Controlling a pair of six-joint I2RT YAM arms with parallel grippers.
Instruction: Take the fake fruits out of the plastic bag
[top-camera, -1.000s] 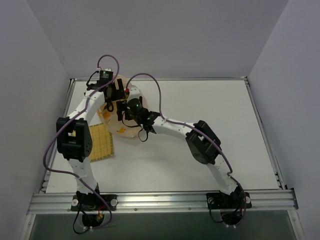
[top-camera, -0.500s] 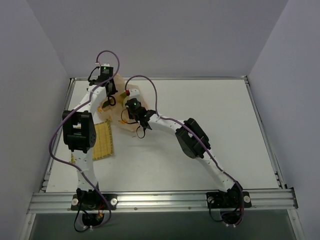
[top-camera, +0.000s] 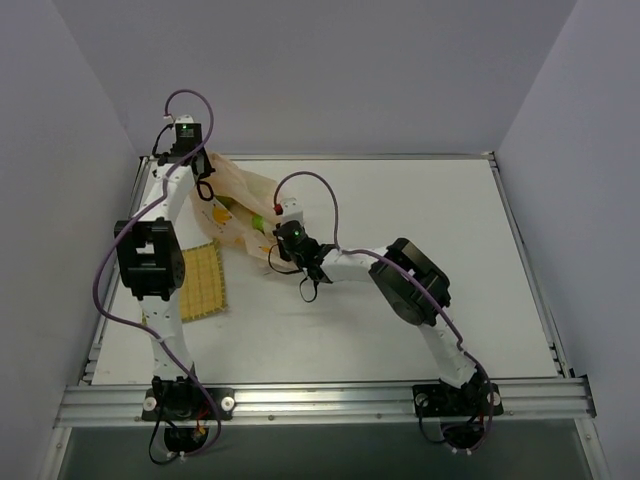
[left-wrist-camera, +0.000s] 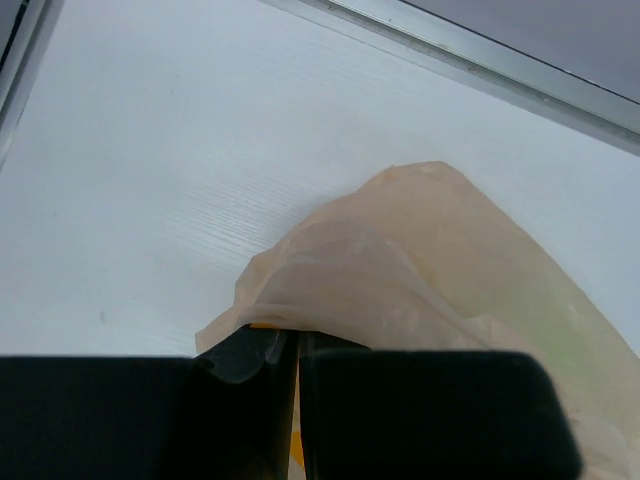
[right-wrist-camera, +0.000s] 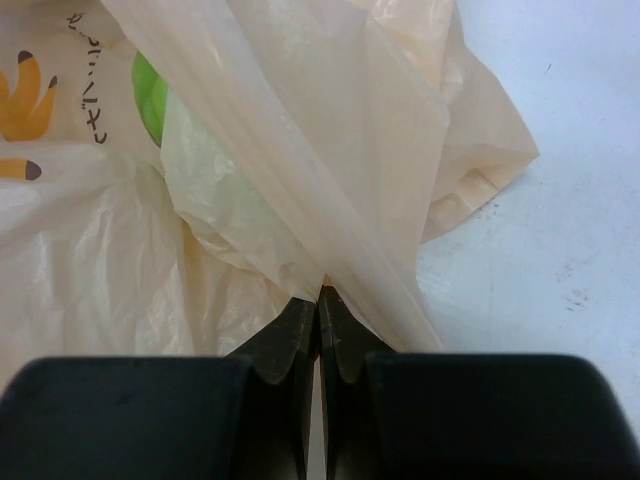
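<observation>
The pale peach plastic bag (top-camera: 236, 200) lies stretched at the back left of the table, between my two grippers. My left gripper (top-camera: 203, 180) is shut on the bag's far edge (left-wrist-camera: 420, 270), the film pinched between the jaws (left-wrist-camera: 296, 338). My right gripper (top-camera: 276, 238) is shut on a fold of the bag (right-wrist-camera: 300, 120) at its near right side, fingertips meeting at the film (right-wrist-camera: 320, 292). A green fake fruit (right-wrist-camera: 150, 95) shows through the film inside the bag, also seen as a green spot (top-camera: 259, 221) from above. Other fruits are hidden.
A flat yellow woven mat (top-camera: 203, 282) lies just in front of the bag, beside the left arm. The table's raised metal edge (left-wrist-camera: 480, 70) runs close behind the bag. The white table (top-camera: 420, 220) extends to the right.
Both grippers have gone from open to shut on the bag. The left one pulled back and left, the right one toward the right and near, and the bag is now drawn out between them.
</observation>
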